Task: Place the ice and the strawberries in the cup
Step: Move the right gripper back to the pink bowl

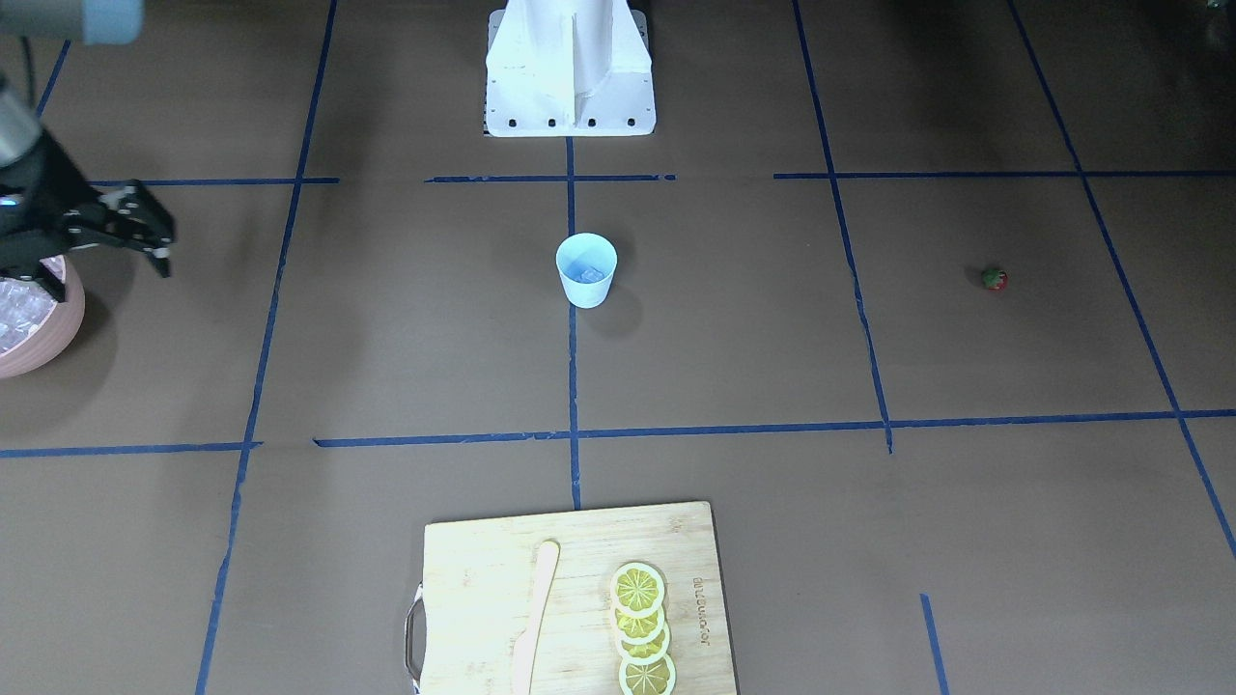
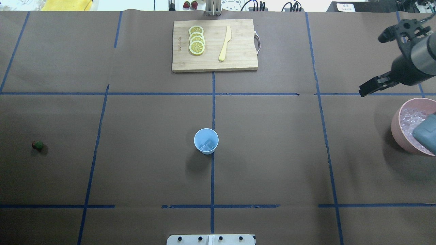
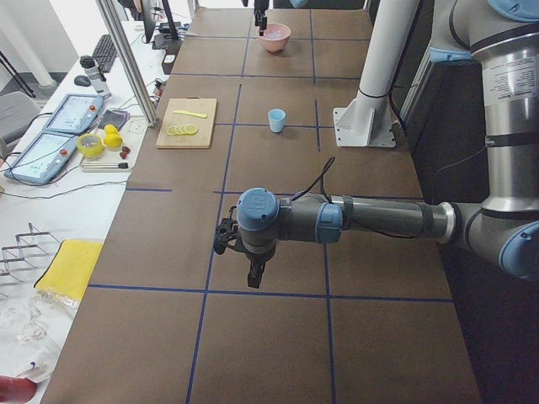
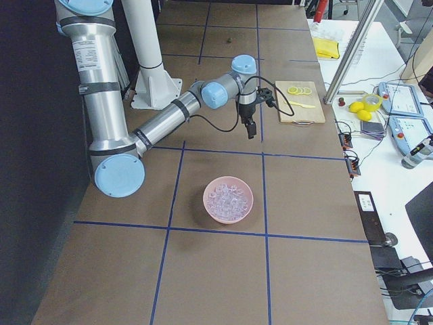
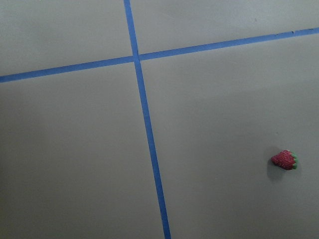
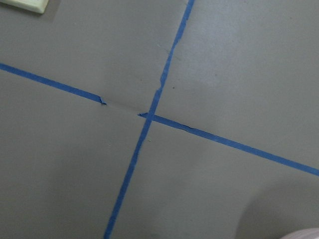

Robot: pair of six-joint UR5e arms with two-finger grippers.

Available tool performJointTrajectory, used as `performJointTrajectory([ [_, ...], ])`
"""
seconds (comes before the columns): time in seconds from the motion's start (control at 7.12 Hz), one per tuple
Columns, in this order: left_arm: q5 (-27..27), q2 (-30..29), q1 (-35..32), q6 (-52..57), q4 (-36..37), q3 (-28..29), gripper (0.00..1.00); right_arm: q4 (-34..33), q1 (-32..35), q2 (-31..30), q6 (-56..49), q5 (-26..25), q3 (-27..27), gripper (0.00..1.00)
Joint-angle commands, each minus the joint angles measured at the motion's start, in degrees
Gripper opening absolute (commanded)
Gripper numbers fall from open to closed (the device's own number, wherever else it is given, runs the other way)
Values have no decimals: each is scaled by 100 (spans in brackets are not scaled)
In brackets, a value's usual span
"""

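Right gripper (image 2: 373,64), jaws spread wide, is hovering at eleven o'clock of pink bowl (image 2: 395,119); cup (image 2: 197,143) is holding ice (image 2: 207,146); left gripper (image 3: 240,259): state cannot be told

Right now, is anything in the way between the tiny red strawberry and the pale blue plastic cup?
No, nothing visible. The tiny red strawberry lies alone on the brown paper, and only flat blue tape lines cross the stretch to the upright pale blue plastic cup.

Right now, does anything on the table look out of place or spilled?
Only the strawberry: it lies alone on the bare table, far from the cup. The cup stands upright; nothing looks spilled.
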Motion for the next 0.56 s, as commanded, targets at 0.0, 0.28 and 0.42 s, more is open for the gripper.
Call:
performJointTrajectory([
  [0.0,0,9,0,0,1,-1,100,778,766,-1192,-964,563,-50,100],
  [0.28,0,9,0,0,1,-1,100,1305,1164,-1897,-1100,749,-356,100],
  [0.42,0,9,0,0,10,-10,100,2082,1174,-2127,-917,741,-741,99],
])
